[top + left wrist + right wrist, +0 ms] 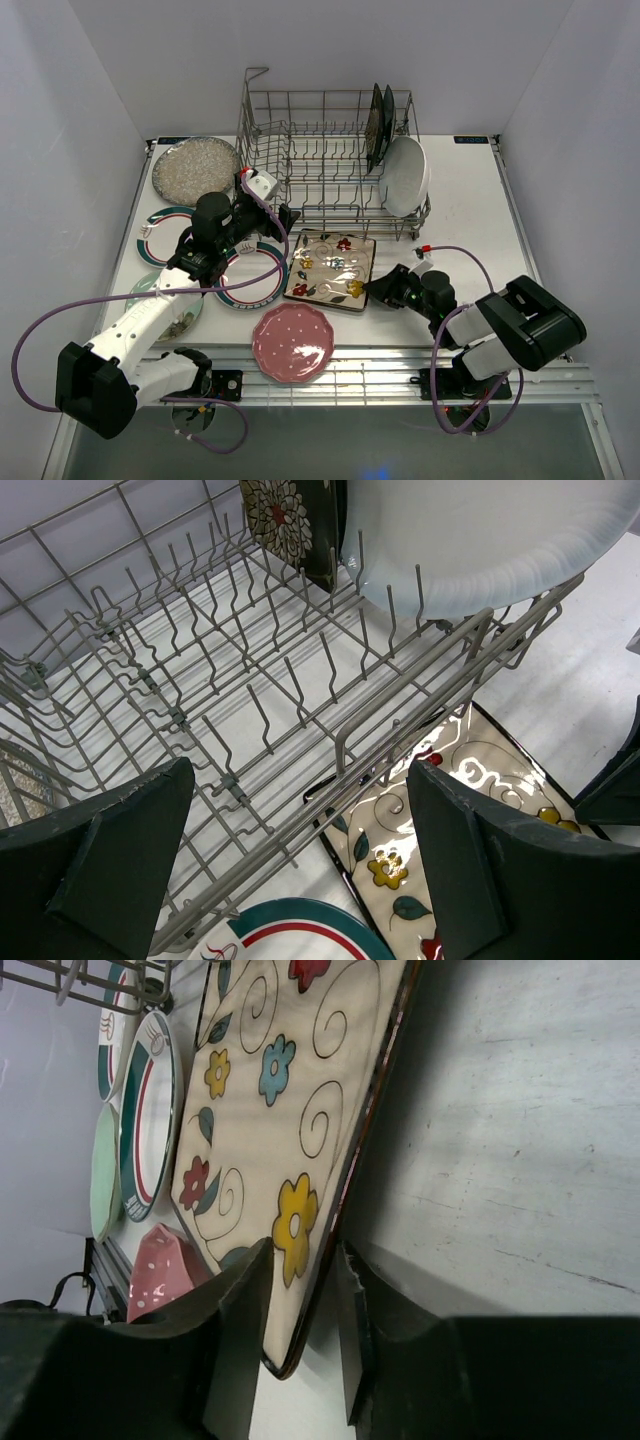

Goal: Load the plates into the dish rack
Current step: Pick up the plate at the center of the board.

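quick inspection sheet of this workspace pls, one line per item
surface: white table, plates lying flat
job's things: dish rack holds dark plates and white oval plate; speckled plate, teal-rimmed plates, pink plate, cream floral plate outside it
clutter: nothing seen
grippers: left gripper open at rack's front; right gripper part open at cream floral plate's edge
cables: purple cables loop off both arms
surroundings: white walls
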`<control>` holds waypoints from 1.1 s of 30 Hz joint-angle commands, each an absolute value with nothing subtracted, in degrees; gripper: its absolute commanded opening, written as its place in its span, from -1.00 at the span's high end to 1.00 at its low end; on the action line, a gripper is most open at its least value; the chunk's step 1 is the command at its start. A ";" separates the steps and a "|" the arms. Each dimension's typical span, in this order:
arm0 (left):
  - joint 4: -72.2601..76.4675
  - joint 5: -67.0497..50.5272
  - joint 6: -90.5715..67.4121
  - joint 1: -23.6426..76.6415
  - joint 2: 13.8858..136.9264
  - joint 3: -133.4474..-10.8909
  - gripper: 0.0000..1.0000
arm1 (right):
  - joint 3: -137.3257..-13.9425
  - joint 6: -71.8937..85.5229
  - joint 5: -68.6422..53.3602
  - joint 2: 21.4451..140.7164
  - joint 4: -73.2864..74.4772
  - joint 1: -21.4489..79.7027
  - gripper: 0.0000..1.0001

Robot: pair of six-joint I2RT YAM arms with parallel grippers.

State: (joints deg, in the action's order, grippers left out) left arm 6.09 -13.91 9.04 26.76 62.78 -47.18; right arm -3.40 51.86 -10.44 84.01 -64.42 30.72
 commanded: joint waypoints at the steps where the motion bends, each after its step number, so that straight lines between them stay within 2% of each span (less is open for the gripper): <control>1: 6.50 -13.62 9.23 27.07 60.91 -46.85 -0.96 | -3.69 50.54 -8.53 81.13 -65.31 30.67 0.23; 2: 6.50 -13.54 9.32 27.07 60.82 -46.93 -0.96 | -3.69 50.36 -8.18 80.78 -64.95 30.67 0.13; 6: 6.50 -13.45 9.32 27.07 60.73 -46.85 -0.96 | -3.95 50.19 -7.73 81.38 -64.42 30.67 0.05; 10: 6.42 -13.53 9.32 27.07 60.91 -46.85 -0.96 | -4.13 50.36 -8.08 83.14 -65.65 30.67 -0.22; 15: 6.42 -13.45 9.32 27.07 60.82 -46.85 -0.96 | -3.78 50.45 -8.09 85.43 -68.11 30.67 -0.30; 18: 6.42 -13.45 9.23 27.07 60.91 -46.93 -0.96 | -3.52 50.45 -8.35 86.92 -70.83 30.67 -0.43; 21: 6.42 -13.45 9.32 27.07 61.00 -46.93 -0.96 | -3.43 50.62 -9.23 89.12 -73.82 30.76 -0.71; 22: 6.42 -13.45 9.23 27.07 61.08 -46.93 -0.96 | -3.51 50.62 -9.66 90.08 -74.35 30.67 -0.89; 23: 6.42 -13.62 9.32 27.07 61.17 -46.93 -0.96 | -3.86 50.89 -9.75 90.61 -74.79 30.67 -0.98; 25: 6.42 -13.54 9.40 27.16 61.26 -46.93 -0.96 | -4.30 50.89 -10.11 91.84 -74.97 30.67 -0.82; 27: 6.42 -13.45 9.40 27.16 61.26 -46.93 -0.96 | -4.66 51.15 -10.37 92.54 -75.76 30.67 -0.80; 29: 6.42 -13.54 9.40 27.16 61.26 -47.02 -0.96 | -4.75 51.33 -10.72 93.51 -76.37 30.67 -0.80; 32: 6.42 -13.45 9.32 27.16 61.26 -47.02 -0.96 | -5.18 51.59 -11.07 94.39 -76.99 30.67 -0.98; 33: 6.42 -13.45 9.40 27.16 61.17 -46.93 -0.96 | -5.45 51.59 -11.16 94.66 -77.08 30.67 -0.96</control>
